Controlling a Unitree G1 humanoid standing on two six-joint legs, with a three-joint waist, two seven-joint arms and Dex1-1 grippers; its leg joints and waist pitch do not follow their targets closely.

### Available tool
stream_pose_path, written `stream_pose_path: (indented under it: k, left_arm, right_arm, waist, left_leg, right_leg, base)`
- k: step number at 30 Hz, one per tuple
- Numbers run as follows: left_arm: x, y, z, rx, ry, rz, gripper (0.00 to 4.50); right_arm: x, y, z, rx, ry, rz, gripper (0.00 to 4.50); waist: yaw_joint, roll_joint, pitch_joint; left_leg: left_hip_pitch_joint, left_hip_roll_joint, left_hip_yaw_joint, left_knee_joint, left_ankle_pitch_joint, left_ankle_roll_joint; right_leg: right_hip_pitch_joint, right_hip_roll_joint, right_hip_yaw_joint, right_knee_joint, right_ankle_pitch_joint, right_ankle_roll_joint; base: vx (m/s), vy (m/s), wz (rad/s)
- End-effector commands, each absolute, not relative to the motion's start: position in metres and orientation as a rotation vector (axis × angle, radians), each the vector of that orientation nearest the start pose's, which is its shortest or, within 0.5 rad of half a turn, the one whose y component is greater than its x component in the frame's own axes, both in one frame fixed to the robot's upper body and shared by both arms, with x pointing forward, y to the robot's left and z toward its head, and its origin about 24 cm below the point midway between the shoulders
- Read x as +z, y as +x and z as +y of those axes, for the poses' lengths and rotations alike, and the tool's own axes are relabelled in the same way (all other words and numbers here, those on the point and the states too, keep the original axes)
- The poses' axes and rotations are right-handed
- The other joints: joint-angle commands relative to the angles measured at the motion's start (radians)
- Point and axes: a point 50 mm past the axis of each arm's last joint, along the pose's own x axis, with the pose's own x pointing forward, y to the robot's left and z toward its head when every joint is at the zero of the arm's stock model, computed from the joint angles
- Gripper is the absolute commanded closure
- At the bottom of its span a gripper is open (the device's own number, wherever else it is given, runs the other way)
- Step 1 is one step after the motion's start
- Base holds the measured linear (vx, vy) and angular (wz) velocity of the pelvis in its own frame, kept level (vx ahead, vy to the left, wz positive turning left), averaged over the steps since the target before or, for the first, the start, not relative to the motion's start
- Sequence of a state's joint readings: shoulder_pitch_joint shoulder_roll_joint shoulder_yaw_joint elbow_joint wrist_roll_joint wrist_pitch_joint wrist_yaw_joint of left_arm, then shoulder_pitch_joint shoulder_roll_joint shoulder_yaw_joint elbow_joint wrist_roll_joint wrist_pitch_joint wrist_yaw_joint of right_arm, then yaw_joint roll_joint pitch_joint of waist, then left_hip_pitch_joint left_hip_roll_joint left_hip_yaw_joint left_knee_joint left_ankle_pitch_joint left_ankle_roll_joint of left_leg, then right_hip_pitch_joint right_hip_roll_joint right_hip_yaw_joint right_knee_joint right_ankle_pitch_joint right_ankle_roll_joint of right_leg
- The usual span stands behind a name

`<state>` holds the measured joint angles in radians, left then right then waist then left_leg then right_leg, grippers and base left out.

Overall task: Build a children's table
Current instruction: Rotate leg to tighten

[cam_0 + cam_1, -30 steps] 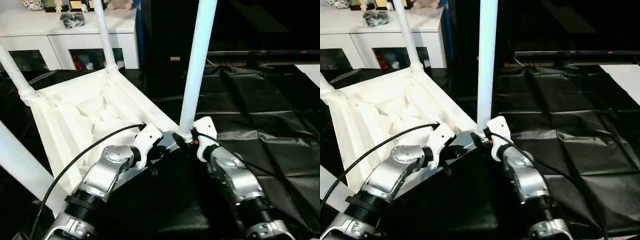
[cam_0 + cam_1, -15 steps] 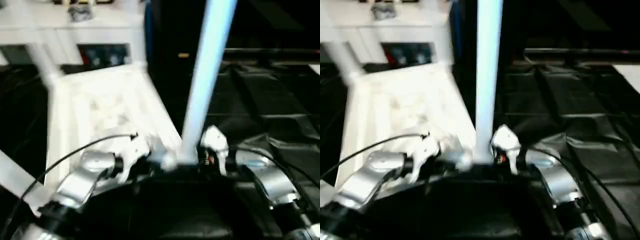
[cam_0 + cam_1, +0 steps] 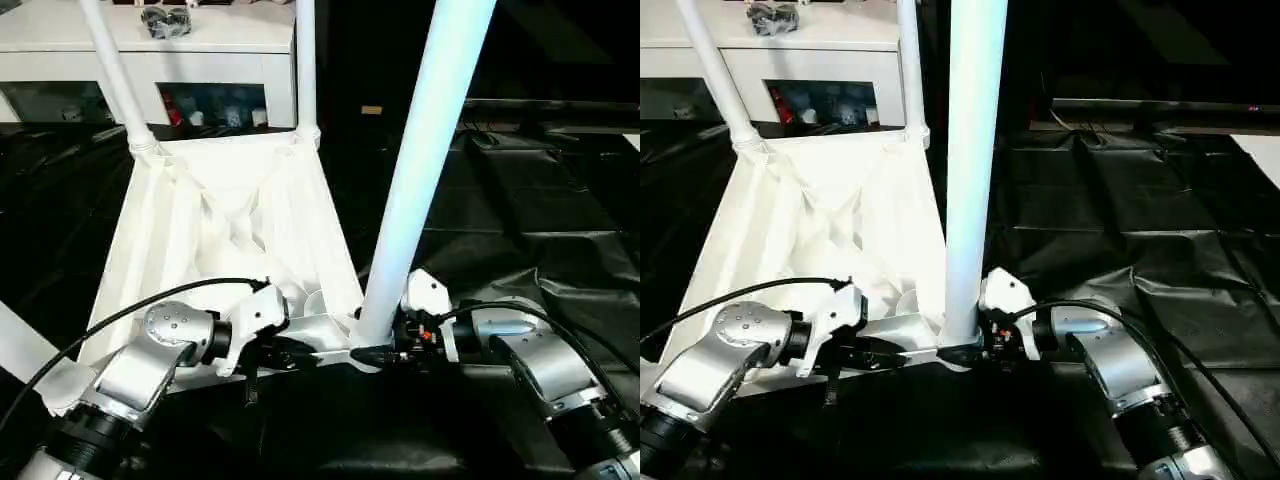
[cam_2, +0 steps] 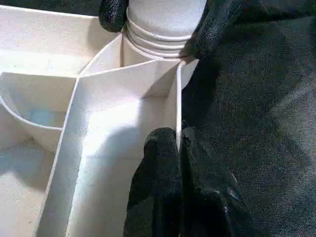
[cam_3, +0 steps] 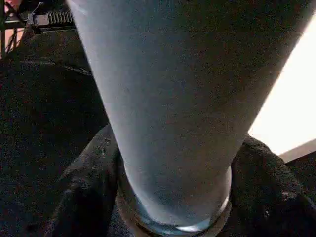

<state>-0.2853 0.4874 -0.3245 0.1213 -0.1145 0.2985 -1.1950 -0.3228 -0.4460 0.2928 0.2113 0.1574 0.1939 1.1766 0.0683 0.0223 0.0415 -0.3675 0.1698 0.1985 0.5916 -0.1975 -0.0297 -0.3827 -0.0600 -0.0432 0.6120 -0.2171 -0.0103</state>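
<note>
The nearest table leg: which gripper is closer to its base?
Right. The right gripper has its fingers around the base of the leg; the left gripper pinches the tabletop rim beside that corner.

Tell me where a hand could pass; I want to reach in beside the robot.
Free: the black sheeting right of the near white tube leg, and the dark floor left of the upturned white plastic tabletop. Crowded: the near corner, where the left gripper and right gripper meet.
</note>
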Motion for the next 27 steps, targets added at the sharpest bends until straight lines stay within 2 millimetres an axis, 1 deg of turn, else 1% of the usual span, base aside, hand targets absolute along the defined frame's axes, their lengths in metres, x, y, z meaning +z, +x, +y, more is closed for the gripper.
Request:
stream_pose_path:
  k: [1,2,3,4,5,6,7,8,9,11,12,13,14,15,16,17,18,19,20,21,22,23,24,25,26,27]
  left_arm:
    - [0.04,0.256,0.134,-1.392,0.257,0.473,4.5]
    - [0.039,0.256,0.134,-1.387,0.254,0.472,4.5]
    - [0.038,0.257,0.133,-1.369,0.253,0.469,4.5]
    - [0.038,0.258,0.132,-1.349,0.248,0.468,4.5]
    - [0.037,0.259,0.131,-1.332,0.244,0.465,4.5]
    - [0.037,0.261,0.129,-1.306,0.237,0.462,4.5]
    - [0.037,0.262,0.128,-1.288,0.232,0.459,4.5]
    - [0.036,0.264,0.127,-1.273,0.227,0.457,4.5]
    - [0.036,0.267,0.123,-1.239,0.224,0.454,4.5]
    - [0.036,0.271,0.113,-1.188,0.219,0.452,4.5]
    - [0.037,0.273,0.109,-1.167,0.215,0.453,4.5]
    - [0.037,0.273,0.109,-1.167,0.215,0.453,4.5]
    - [0.037,0.273,0.109,-1.167,0.215,0.453,4.5]
    - [0.037,0.276,0.103,-1.142,0.212,0.446,4.5]
    - [0.037,0.281,0.091,-1.086,0.203,0.431,4.5]
    - [0.038,0.284,0.083,-1.059,0.196,0.424,4.5]
    - [0.038,0.286,0.076,-1.039,0.19,0.414,4.5]
    - [0.039,0.287,0.069,-1.024,0.184,0.404,4.5]
    - [0.041,0.287,0.064,-1.035,0.183,0.395,4.5]
    - [0.041,0.287,0.062,-1.041,0.185,0.391,4.5]
    - [0.042,0.287,0.06,-1.045,0.189,0.387,4.5]
    - [0.042,0.287,0.059,-1.049,0.186,0.387,4.5]
    - [0.042,0.288,0.059,-1.052,0.183,0.387,4.5]
    - [0.043,0.288,0.059,-1.056,0.182,0.386,4.5]
    - [0.043,0.288,0.059,-1.057,0.182,0.386,4.5]
    - [0.044,0.288,0.061,-1.058,0.185,0.387,4.5]
  right_arm:
    - [0.045,0.259,-0.124,1.442,-0.233,0.366,1.75]
    - [0.043,0.257,-0.124,1.437,-0.227,0.368,1.78]
    - [0.041,0.256,-0.124,1.418,-0.215,0.37,1.79]
    - [0.038,0.256,-0.123,1.384,-0.197,0.365,1.8]
    - [0.036,0.256,-0.122,1.349,-0.181,0.36,1.8]
    - [0.033,0.258,-0.122,1.3,-0.177,0.352,1.8]
    - [0.031,0.259,-0.122,1.267,-0.176,0.346,1.8]
    - [0.029,0.261,-0.122,1.235,-0.17,0.345,1.8]
    - [0.023,0.266,-0.121,1.143,-0.181,0.357,1.8]
    - [0.013,0.274,-0.121,0.993,-0.177,0.404,1.8]
    - [0.009,0.276,-0.12,0.941,-0.177,0.424,1.81]
    - [0.009,0.276,-0.12,0.941,-0.177,0.424,1.81]
    - [0.009,0.276,-0.12,0.941,-0.177,0.424,1.81]
    - [0.006,0.278,-0.118,0.884,-0.158,0.439,1.81]
    - [0.002,0.284,-0.111,0.774,-0.112,0.46,1.81]
    - [0.001,0.287,-0.105,0.717,-0.081,0.473,1.81]
    - [0.0,0.289,-0.099,0.68,-0.054,0.481,1.81]
    - [0.0,0.292,-0.09,0.652,-0.023,0.487,1.81]
    - [0.003,0.294,-0.081,0.653,0.006,0.486,1.81]
    - [0.004,0.295,-0.078,0.657,0.015,0.484,1.81]
    - [0.005,0.295,-0.075,0.663,0.02,0.479,1.81]
    - [0.006,0.295,-0.072,0.676,0.007,0.466,1.81]
    - [0.007,0.296,-0.071,0.684,-0.002,0.457,1.81]
    - [0.009,0.295,-0.07,0.703,0.012,0.447,1.46]
    - [0.01,0.295,-0.07,0.711,0.02,0.442,1.11]
    - [0.015,0.295,-0.07,0.735,0.053,0.424,1.11]
  waist:
    - [0.001,-0.013,-0.047]
    - [0.002,-0.014,-0.047]
    - [0.003,-0.011,-0.048]
    - [0.002,-0.012,-0.047]
    - [0.003,-0.01,-0.047]
    - [0.002,-0.011,-0.044]
    - [0.0,-0.011,-0.043]
    - [-0.001,-0.012,-0.043]
    - [-0.007,-0.01,-0.04]
    - [-0.018,-0.008,-0.036]
    - [-0.022,-0.008,-0.036]
    - [-0.026,-0.01,-0.035]
    - [-0.027,-0.011,-0.035]
    - [-0.029,-0.01,-0.034]
    - [-0.033,-0.005,-0.033]
    - [-0.035,-0.006,-0.032]
    - [-0.038,-0.009,-0.032]
    - [-0.042,-0.002,-0.032]
    - [-0.044,-0.004,-0.032]
    - [-0.044,-0.003,-0.034]
    - [-0.042,-0.003,-0.035]
    - [-0.041,-0.001,-0.035]
    - [-0.041,-0.002,-0.035]
    - [-0.04,-0.004,-0.035]
    - [-0.039,-0.004,-0.034]
    - [-0.039,-0.003,-0.034]
  left_leg:
    - [0.013,0.068,-0.031,-0.069,-0.154,0.055]
    - [0.013,0.068,-0.032,-0.069,-0.153,0.054]
    - [0.014,0.069,-0.033,-0.069,-0.151,0.053]
    - [0.014,0.068,-0.032,-0.069,-0.157,0.053]
    - [0.015,0.069,-0.032,-0.07,-0.162,0.049]
    - [0.014,0.068,-0.032,-0.072,-0.175,0.046]
    - [0.015,0.068,-0.033,-0.074,-0.196,0.034]
    - [0.017,0.067,-0.033,-0.074,-0.207,0.028]
    - [0.015,0.066,-0.035,-0.077,-0.23,0.017]
    - [0.017,0.063,-0.039,-0.08,-0.266,-0.005]
    - [0.016,0.062,-0.04,-0.081,-0.273,-0.011]
    - [0.015,0.061,-0.043,-0.083,-0.286,-0.02]
    - [0.016,0.06,-0.044,-0.083,-0.295,-0.02]
    - [0.017,0.061,-0.045,-0.083,-0.309,-0.017]
    - [0.022,0.06,-0.044,-0.083,-0.318,-0.019]
    - [0.025,0.06,-0.042,-0.083,-0.329,-0.023]
    - [0.028,0.055,-0.047,-0.082,-0.343,-0.031]
    - [0.022,0.056,-0.052,-0.085,-0.345,-0.038]
    - [0.017,0.056,-0.054,-0.087,-0.358,-0.039]
    - [0.021,0.056,-0.055,-0.087,-0.366,-0.039]
    - [0.022,0.057,-0.054,-0.088,-0.37,-0.034]
    - [0.023,0.057,-0.053,-0.088,-0.373,-0.034]
    - [0.024,0.057,-0.051,-0.087,-0.374,-0.033]
    - [0.026,0.056,-0.049,-0.087,-0.375,-0.031]
    - [0.026,0.056,-0.049,-0.087,-0.375,-0.029]
    - [0.025,0.057,-0.049,-0.088,-0.377,-0.027]
  right_leg:
    - [0.034,-0.088,0.051,-0.072,-0.147,-0.228]
    - [0.035,-0.088,0.051,-0.072,-0.147,-0.224]
    - [0.035,-0.089,0.05,-0.07,-0.144,-0.224]
    - [0.033,-0.087,0.051,-0.073,-0.147,-0.223]
    - [0.032,-0.089,0.051,-0.074,-0.156,-0.221]
    - [0.031,-0.087,0.051,-0.077,-0.174,-0.219]
    - [0.031,-0.089,0.051,-0.08,-0.213,-0.212]
    - [0.029,-0.089,0.051,-0.081,-0.233,-0.21]
    - [0.03,-0.089,0.05,-0.086,-0.279,-0.201]
    - [0.026,-0.09,0.051,-0.095,-0.369,-0.177]
    - [0.027,-0.089,0.05,-0.095,-0.387,-0.171]
    - [0.028,-0.09,0.048,-0.098,-0.42,-0.157]
    - [0.027,-0.09,0.049,-0.101,-0.437,-0.148]
    - [0.025,-0.092,0.05,-0.104,-0.463,-0.136]
    - [0.018,-0.089,0.053,-0.108,-0.469,-0.133]
    - [0.013,-0.087,0.053,-0.11,-0.479,-0.134]
    - [0.014,-0.09,0.049,-0.114,-0.526,-0.121]
    - [0.019,-0.093,0.048,-0.112,-0.54,-0.112]
    - [0.02,-0.092,0.046,-0.117,-0.547,-0.1]
    - [0.017,-0.092,0.046,-0.117,-0.545,-0.098]
    - [0.014,-0.09,0.049,-0.117,-0.508,-0.099]
    - [0.013,-0.089,0.05,-0.117,-0.5,-0.1]
    - [0.012,-0.088,0.05,-0.118,-0.493,-0.101]
    - [0.009,-0.088,0.052,-0.118,-0.484,-0.106]
    - [0.009,-0.088,0.052,-0.117,-0.484,-0.107]
    - [0.01,-0.089,0.052,-0.118,-0.488,-0.109]
  base:
    - [0.0,0.0,0.0]
    - [0.0,0.0,0.0]
    - [0.0,0.0,0.0]
    - [0.0,0.0,0.0]
    - [0.0,0.0,0.0]
    - [0.0,0.0,0.0]
    - [0.0,0.0,0.0]
    - [0.0,0.0,0.0]
    - [0.0,0.0,0.0]
    - [0.0,0.0,0.0]
    - [0.0,0.0,0.0]
    - [0.0,0.0,0.0]
    - [0.0,0.0,0.0]
    - [0.0,0.0,0.0]
    - [0.0,0.0,0.0]
    - [0.0,0.0,0.0]
    - [0.0,0.0,0.0]
    - [0.0,0.0,0.0]
    - [0.0,0.0,0.0]
    - [0.0,0.0,0.0]
    - [0.0,0.0,0.0]
    - [0.0,0.0,0.0]
    - [0.0,0.0,0.0]
    - [0.0,0.0,0.0]
    - [0.0,0.0,0.0]
    - [0.0,0.0,0.0]
